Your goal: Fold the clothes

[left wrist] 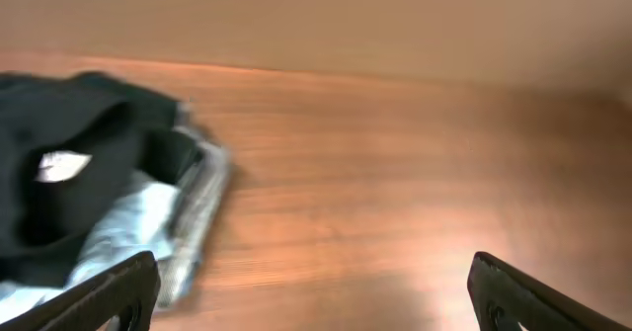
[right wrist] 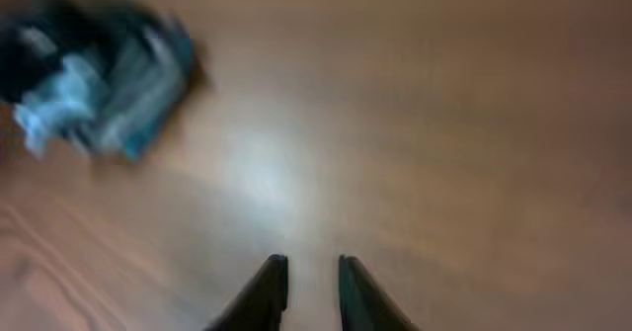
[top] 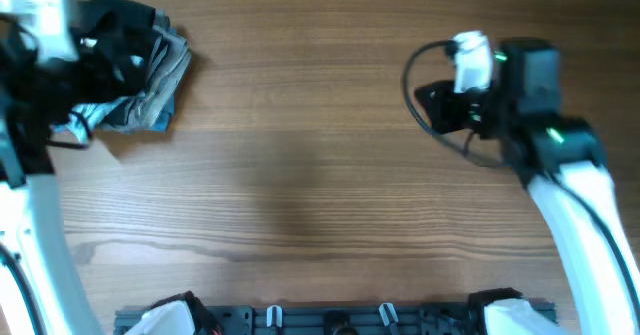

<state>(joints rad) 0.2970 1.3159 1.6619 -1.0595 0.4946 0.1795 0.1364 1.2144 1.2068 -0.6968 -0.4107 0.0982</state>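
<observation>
A pile of folded clothes [top: 150, 80], black, light blue and grey, lies at the table's far left. It also shows in the left wrist view [left wrist: 89, 193] and, blurred, in the right wrist view [right wrist: 99, 69]. My left gripper [left wrist: 316, 296] is wide open and empty, high above the right part of the pile, with bare wood between its fingers. My right gripper [right wrist: 306, 282] hovers over bare table at the far right, well away from the clothes. Its fingers are almost together with only a narrow gap, holding nothing. In the overhead view its dark tip [top: 428, 103] points left.
The wooden table [top: 320, 175] runs between the two arms. The left arm [top: 40, 205] stands at the left edge and the right arm [top: 580, 195] at the right. A black cable [top: 412, 70] loops by the right wrist. A mounting rail [top: 330, 317] runs along the near edge.
</observation>
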